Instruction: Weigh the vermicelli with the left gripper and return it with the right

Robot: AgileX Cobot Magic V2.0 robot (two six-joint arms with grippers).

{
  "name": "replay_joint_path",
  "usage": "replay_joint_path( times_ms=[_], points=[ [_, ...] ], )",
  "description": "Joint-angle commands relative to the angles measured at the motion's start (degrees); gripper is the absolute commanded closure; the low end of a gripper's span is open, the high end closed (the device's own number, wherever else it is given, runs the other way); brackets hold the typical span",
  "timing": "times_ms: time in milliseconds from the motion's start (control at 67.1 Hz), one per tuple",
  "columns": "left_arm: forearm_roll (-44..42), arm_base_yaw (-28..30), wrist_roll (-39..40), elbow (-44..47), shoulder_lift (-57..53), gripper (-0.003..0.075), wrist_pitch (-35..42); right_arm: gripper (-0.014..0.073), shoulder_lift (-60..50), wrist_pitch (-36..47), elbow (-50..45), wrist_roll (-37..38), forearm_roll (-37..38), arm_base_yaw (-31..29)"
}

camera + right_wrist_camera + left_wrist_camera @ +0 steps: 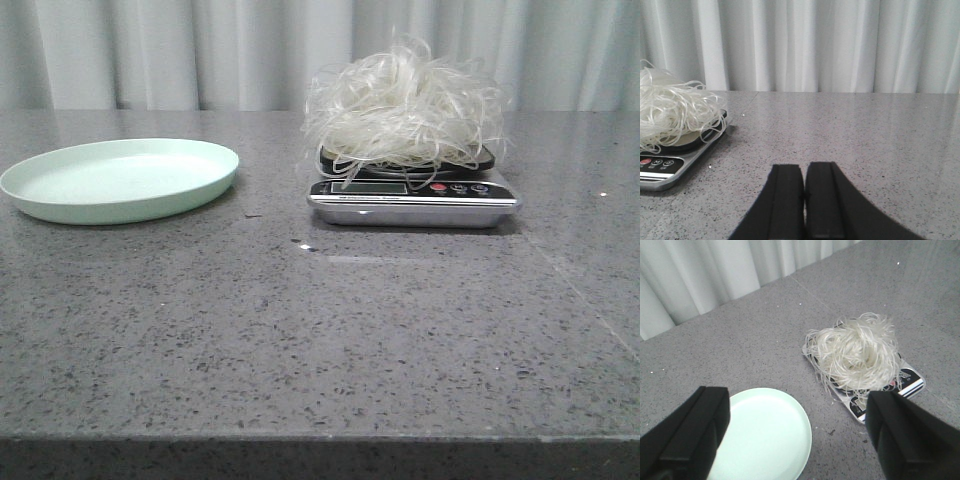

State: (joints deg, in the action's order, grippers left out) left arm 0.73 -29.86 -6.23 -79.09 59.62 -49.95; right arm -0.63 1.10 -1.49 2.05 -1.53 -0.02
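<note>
**Noodles heaped on the scale, plate bare**

Piled on the platform of the kitchen scale, right of centre on the grey speckled table: the vermicelli, a fluffy whitish tangle with loops spilling over the platform's edges and down toward the display. Touched by neither arm. Seen from above in the left wrist view as a round nest covering most of the scale.

To the left of the scale and well apart from it, a pale green plate with nothing in it; also visible in the left wrist view.

Left gripper held high above the table, black fingers spread wide, nothing between them.

Right gripper low over the table, off to the side of the scale, fingers pressed together and empty. Noodle strands at the frame edge there.

White curtain behind the table
</note>
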Motion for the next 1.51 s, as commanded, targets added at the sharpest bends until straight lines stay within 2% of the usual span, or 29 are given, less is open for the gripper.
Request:
replay_joint_path(
  times_ms=[0,462,746,790,850,925,939,954,969,984,1074,1163,1327,1402,1491],
  points=[
    [0.2,0.1,0.0,6.7,-7.4,0.0125,8.6,0.0407,-0.9,5.0,0.4,-0.5,-0.3,-0.3],
    [2.9,0.1,0.1,42.2,-43.1,0.0125,19.6,0.0407,-0.9,5.0,0.4,-0.5,-0.3,-0.3],
    [3.3,0.1,0.2,53.3,-56.5,0.0131,25.2,0.0407,-0.9,5.0,0.4,-0.5,-0.3,-0.3],
    [3.3,0.1,0.2,54.4,-57.0,0.0167,25.4,0.0407,-0.9,5.0,0.4,-0.5,-0.3,-0.3],
    [3.3,0.1,0.2,54.7,-57.0,0.0253,25.4,0.0407,-0.9,5.0,0.4,-0.5,-0.3,-0.3],
    [3.3,0.1,0.2,54.8,-57.0,0.0454,25.4,0.0407,-0.9,5.0,0.4,-0.5,-0.3,-0.3],
    [3.3,0.1,0.2,54.8,-57.0,0.0473,25.4,0.0407,-0.9,5.0,0.4,-0.5,-0.3,-0.3],
    [3.3,0.1,0.2,54.8,-57.0,0.0548,25.4,0.0407,-0.9,5.0,0.4,-0.5,-0.3,-0.3],
    [3.3,0.1,0.2,54.8,-57.0,0.0548,25.4,0.0407,-0.9,5.0,0.4,-0.5,-0.3,-0.3],
    [3.3,0.1,0.2,54.8,-57.0,0.0612,25.4,0.0407,-0.9,5.0,0.4,-0.5,-0.3,-0.3],
    [3.3,0.1,0.2,54.8,-57.0,0.0559,25.5,0.0407,-0.9,5.0,0.4,-0.5,-0.3,-0.3],
    [3.3,0.1,0.2,54.8,-57.0,0.0575,25.5,0.0407,-0.9,6.4,0.4,-0.5,-0.3,-0.3],
    [3.3,0.1,0.2,54.9,-57.0,0.0592,25.5,0.0407,-0.7,15.3,3.1,0.2,-0.4,-0.2],
    [3.3,0.0,0.2,54.9,-57.0,0.0592,25.5,0.0407,0.8,13.1,8.2,0.2,-0.3,-0.2],
    [3.3,0.0,0.2,54.9,-57.0,0.0592,25.5,0.0407,6.0,6.1,16.6,0.2,-0.3,-0.2]
  ],
)
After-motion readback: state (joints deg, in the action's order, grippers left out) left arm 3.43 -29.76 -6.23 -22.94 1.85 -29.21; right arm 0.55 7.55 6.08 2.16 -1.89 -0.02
